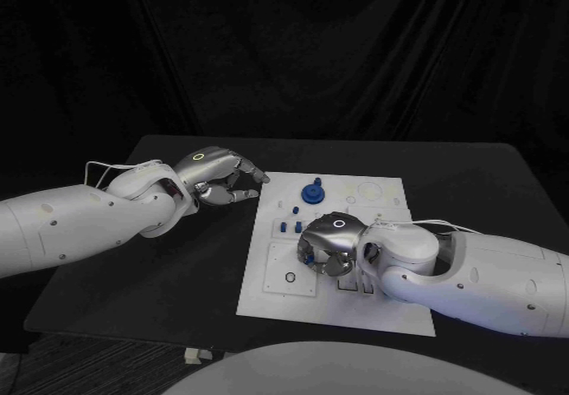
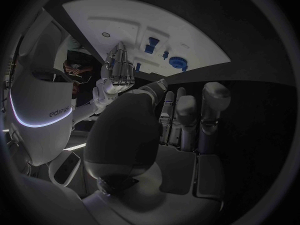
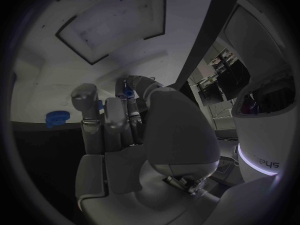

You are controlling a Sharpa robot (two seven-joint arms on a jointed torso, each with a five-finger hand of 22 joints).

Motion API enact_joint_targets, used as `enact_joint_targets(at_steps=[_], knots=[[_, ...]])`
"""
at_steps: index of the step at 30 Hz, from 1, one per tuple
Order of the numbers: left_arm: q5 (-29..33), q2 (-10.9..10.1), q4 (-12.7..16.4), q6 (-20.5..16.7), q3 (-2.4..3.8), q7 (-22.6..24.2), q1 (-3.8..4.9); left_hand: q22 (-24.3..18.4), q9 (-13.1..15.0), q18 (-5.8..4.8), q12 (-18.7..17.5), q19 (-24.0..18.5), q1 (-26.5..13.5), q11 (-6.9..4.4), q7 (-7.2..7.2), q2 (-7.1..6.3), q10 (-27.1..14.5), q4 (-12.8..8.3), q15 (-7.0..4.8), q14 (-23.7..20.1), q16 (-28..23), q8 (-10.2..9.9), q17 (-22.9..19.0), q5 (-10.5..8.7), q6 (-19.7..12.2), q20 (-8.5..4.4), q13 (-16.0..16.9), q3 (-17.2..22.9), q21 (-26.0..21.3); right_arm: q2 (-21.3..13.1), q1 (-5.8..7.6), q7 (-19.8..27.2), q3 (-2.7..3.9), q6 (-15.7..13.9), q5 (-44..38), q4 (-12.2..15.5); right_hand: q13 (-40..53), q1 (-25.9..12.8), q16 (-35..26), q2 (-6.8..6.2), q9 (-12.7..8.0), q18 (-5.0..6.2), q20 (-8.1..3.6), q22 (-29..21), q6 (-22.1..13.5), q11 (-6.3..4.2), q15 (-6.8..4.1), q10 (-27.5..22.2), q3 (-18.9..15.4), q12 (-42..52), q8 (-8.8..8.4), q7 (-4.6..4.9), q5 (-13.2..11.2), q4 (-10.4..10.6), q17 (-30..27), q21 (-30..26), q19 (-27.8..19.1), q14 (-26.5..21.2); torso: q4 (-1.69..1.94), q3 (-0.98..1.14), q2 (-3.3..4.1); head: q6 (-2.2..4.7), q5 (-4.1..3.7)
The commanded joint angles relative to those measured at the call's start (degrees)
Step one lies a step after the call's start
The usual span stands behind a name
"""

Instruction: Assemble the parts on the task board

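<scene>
Black table (image 1: 154,271), left side: the left hand (image 1: 219,177) is hovering just off the left edge of the task board (image 1: 267,300), fingers reaching forward, part open, and gripping nothing.

Task board: a white rectangular plate lying in the middle of the table, with shallow recesses, a round one near its far right corner and a squarish one with a dark ring near its left edge.

Parts: a round blue piece (image 1: 312,193) with a raised knob is standing near the board's far edge; small blue pieces (image 1: 290,225) are sitting in a triangle just nearer.

Right hand (image 1: 326,244): it is hanging over the board's middle, fingers bent down. In the right wrist view a small blue piece (image 3: 127,92) is showing at the fingertips (image 3: 139,85), seemingly pinched there, though the fingers are hiding most of it.
</scene>
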Motion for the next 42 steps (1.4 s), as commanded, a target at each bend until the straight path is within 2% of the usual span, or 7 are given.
enact_joint_targets(at_steps=[1, 25, 42], knots=[[0.39, 0.11, 0.06, 0.3, 0.05, 0.8, -0.08, 6.05, -0.06, 0.53, 0.2, -0.46, -0.1, 0.22, 0.32, 0.6, 0.32, 0.08, 0.06, -0.37, -0.3, -0.21, -0.05, 0.33, 0.06, 0.07, 0.03, 0.21, -0.34, -0.28, -0.22, -1.17, -0.16, 0.77, -0.35, 0.08, 0.14, 0.42, -0.26, 0.0, 0.12, 1.13, -0.22, 5.89, 0.55, -0.4, -0.04, 0.23, -0.09, 0.31, 0.34, 0.05, 0.32, -0.46, 0.05, 0.27, -0.15, -0.1, 0.02, 0.0, -0.02, -0.01, 0.12], [0.39, 0.12, 0.01, 0.4, 0.05, 0.83, -0.14, 6.03, -0.09, 0.56, 0.3, -0.49, 0.0, 0.22, 0.34, 0.59, 0.35, 0.02, 0.05, -0.42, -0.4, -0.19, -0.17, 0.35, 0.07, 0.07, 0.05, 0.27, -0.49, 0.01, -0.22, -0.51, -0.15, -2.7, -1.8, 0.19, 0.79, 0.41, 0.16, 0.3, 0.91, 1.01, -0.25, 6.06, 1.51, -0.53, -0.1, 1.0, -0.44, 1.5, 1.2, -0.09, -1.17, -1.29, 0.51, 1.14, 0.14, 0.23, 0.05, -0.03, 0.01, -0.01, 0.38], [0.39, 0.08, -0.06, 0.57, 0.04, 0.86, -0.23, 6.01, -0.1, 0.57, 0.37, -0.51, 0.07, 0.23, 0.37, 0.6, 0.35, -0.01, 0.05, -0.44, -0.43, -0.18, -0.2, 0.37, 0.09, 0.08, 0.06, 0.32, -0.59, 0.8, -0.23, -1.11, -0.15, -0.91, -2.95, -0.1, 0.97, -0.05, -0.07, 0.23, 0.94, 1.06, -0.28, 5.97, 0.67, -0.65, -0.16, 0.83, -0.68, 1.76, 0.82, -0.06, -2.22, -1.29, 0.25, 0.91, 0.08, 0.21, 0.02, -0.01, 0.01, -0.01, 0.53]])
